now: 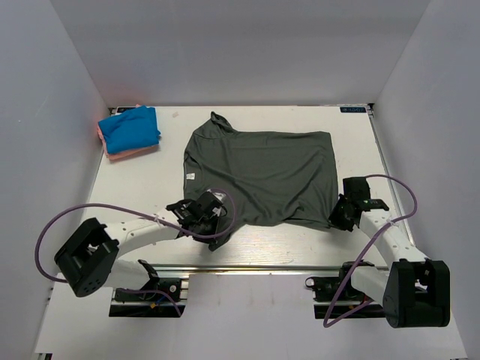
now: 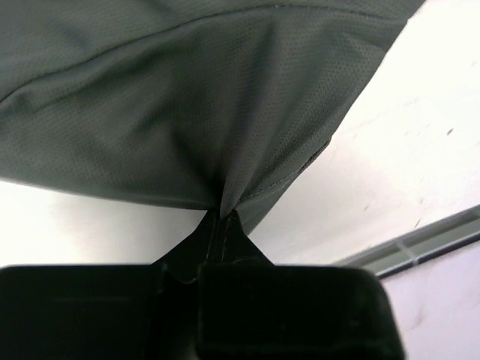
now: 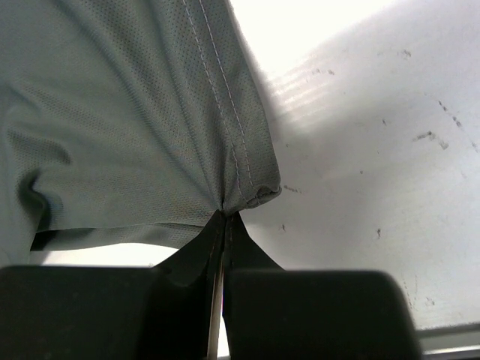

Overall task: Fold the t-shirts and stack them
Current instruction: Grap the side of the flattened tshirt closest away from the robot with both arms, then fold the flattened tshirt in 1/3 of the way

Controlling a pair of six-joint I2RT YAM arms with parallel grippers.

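A large dark grey-green t-shirt (image 1: pixel 259 176) lies spread on the white table (image 1: pixel 135 191), with a small white label (image 1: pixel 189 175) at its left edge. My left gripper (image 1: pixel 215 221) is shut on the shirt's near left edge, and the cloth (image 2: pixel 180 112) bunches into its tips (image 2: pixel 223 214). My right gripper (image 1: pixel 339 219) is shut on the near right hemmed corner (image 3: pixel 251 191), pinched at its tips (image 3: pixel 226 214). A folded bright blue t-shirt (image 1: pixel 129 127) lies on a salmon-pink one (image 1: pixel 131 152) at the far left corner.
White walls enclose the table on the left, back and right. A metal rail (image 1: pixel 255 268) runs along the near table edge between the arm bases. Purple cables (image 1: pixel 97 210) loop beside each arm.
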